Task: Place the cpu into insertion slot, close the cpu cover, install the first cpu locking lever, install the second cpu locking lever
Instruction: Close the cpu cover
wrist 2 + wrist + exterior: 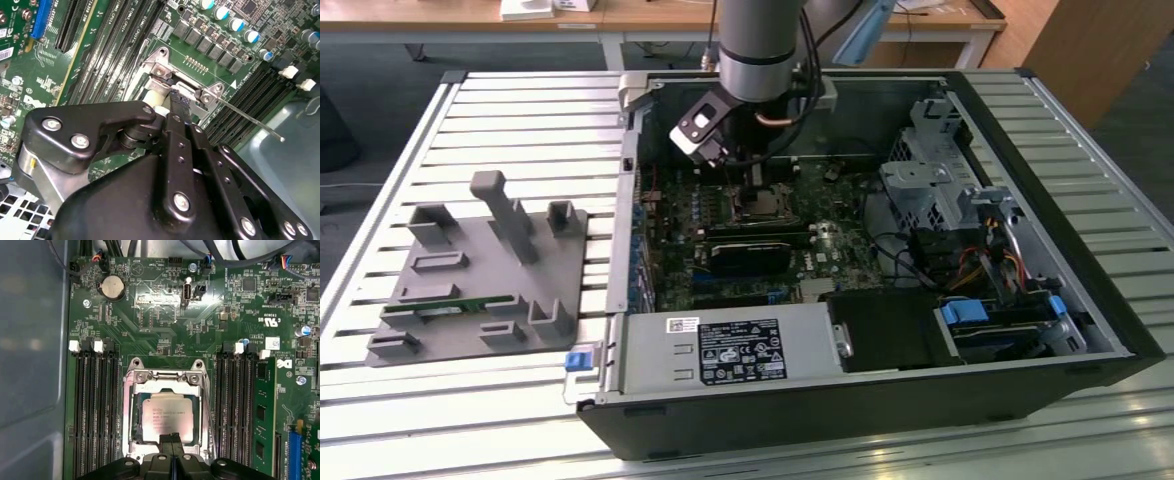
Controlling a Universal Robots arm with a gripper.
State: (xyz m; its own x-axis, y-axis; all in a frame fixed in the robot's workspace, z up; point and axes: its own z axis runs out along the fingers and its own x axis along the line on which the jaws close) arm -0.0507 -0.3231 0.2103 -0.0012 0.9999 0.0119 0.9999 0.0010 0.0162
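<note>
A grey fixture block [480,270] sits on the slatted bench [454,420], exterior view's left, beside the open computer case [854,415].

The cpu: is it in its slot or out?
In: the first wrist view shows the cpu lying flat within the insertion slot.

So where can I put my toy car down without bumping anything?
On the exterior view's left, bare table slats lie behind the grey fixture block and in front of it. On that view's right, a bare strip runs beside the computer case. Inside the case is crowded, most where the claw sits at the cpu.
</note>
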